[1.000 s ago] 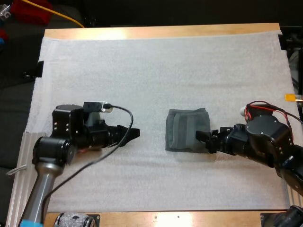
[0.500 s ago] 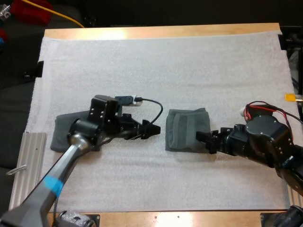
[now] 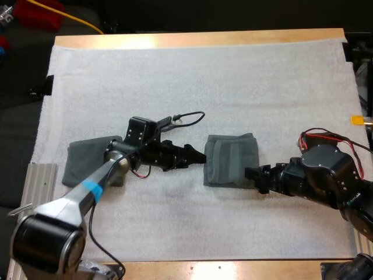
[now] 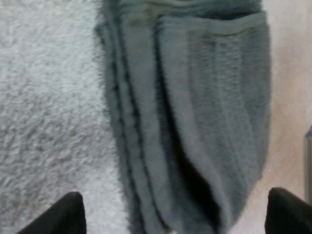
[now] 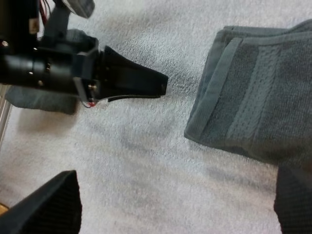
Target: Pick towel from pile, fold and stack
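Observation:
A folded dark grey-green towel (image 3: 230, 160) lies right of the mat's middle. My left gripper (image 3: 198, 156) reaches it from the left and stops just short of its left edge. In the left wrist view my left gripper (image 4: 175, 195) is open, its fingers wide apart, with the towel (image 4: 195, 107) right ahead. My right gripper (image 3: 254, 178) sits at the towel's lower right corner. In the right wrist view my right gripper (image 5: 178, 175) is open beside the towel (image 5: 258, 92), facing my left gripper (image 5: 134, 80). A second towel (image 3: 81, 163) lies at the mat's left, partly under my left arm.
The white mat (image 3: 192, 81) stretches bare toward the far side. A ribbed metal rail (image 3: 35, 192) runs along the table's left front edge. The second towel (image 5: 39, 95) lies behind my left arm in the right wrist view.
My left arm has swung right, off the left towel and up to the folded towel's left edge. My right gripper has stayed at the towel's right side.

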You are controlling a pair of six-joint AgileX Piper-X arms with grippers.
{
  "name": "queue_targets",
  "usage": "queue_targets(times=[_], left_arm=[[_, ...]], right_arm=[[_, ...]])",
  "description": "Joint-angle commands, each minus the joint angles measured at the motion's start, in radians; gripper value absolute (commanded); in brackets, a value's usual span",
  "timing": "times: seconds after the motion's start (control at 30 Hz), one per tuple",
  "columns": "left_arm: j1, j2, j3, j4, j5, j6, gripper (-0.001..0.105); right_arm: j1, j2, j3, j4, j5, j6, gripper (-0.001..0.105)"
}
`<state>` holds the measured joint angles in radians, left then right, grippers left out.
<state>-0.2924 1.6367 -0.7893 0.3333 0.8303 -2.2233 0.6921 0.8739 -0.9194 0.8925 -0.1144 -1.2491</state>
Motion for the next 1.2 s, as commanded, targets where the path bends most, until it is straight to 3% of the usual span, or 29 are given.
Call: queue_targets(times=[0.0, 0.63, 0.97, 1.17], left_arm=[[-0.004, 0.009, 0.001, -0.023, 0.013, -0.004, 0.072], [-0.004, 0.065, -0.066, 0.021, -0.009, -0.128, 0.072], [-0.015, 0.106, -0.084, 0.068, 0.009, -0.133, 0.071], [-0.072, 0.132, -0.124, 0.081, 0.001, -0.152, 0.071]], right_arm=[[-0.002, -0.005, -0.008, 0.003, 0.007, -0.003, 0.078], [-0.002, -0.005, -0.008, 0.003, 0.025, -0.003, 0.078], [-0.002, -0.005, -0.008, 0.003, 0.025, -0.003, 0.078], [-0.002, -0.005, -0.008, 0.003, 0.025, -0.003, 0.078]])
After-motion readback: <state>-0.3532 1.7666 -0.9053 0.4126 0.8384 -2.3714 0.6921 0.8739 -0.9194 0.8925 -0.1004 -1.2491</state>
